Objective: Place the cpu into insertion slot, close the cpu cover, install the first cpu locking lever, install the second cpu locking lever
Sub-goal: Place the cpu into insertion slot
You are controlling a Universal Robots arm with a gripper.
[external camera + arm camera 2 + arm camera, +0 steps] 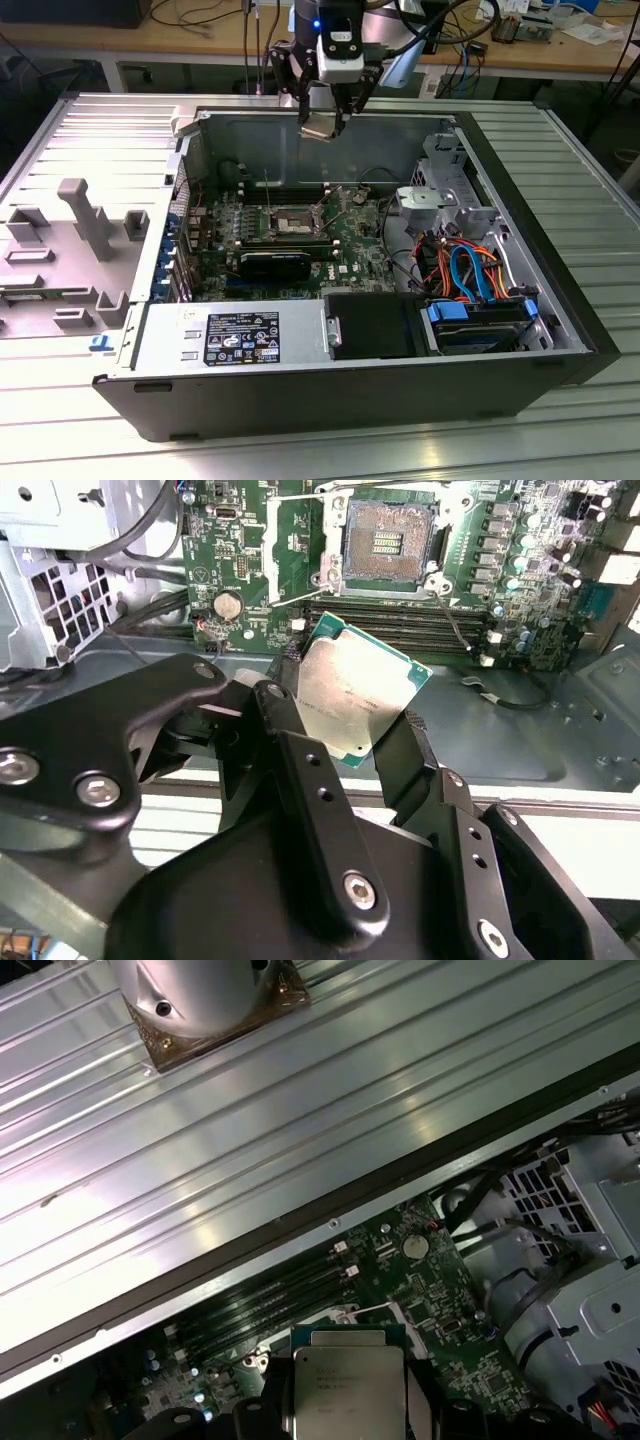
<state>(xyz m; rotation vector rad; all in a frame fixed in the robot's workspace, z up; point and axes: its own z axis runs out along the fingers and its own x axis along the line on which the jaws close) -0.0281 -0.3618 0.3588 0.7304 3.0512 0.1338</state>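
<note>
The cpu [355,695] is being gripped by its edges between the two black fingers [290,740] of the gripper [322,121], which is clamped on it. The silvery top is showing in both wrist views. The gripper is being held above the open computer case [350,395], over its far wall in the exterior view. The insertion slot [385,542] is lying below the gripper, well apart from the held chip, with its contacts exposed. It is being surrounded by green motherboard [250,560]. Memory slots [400,622] are lying between slot and chip.
</note>
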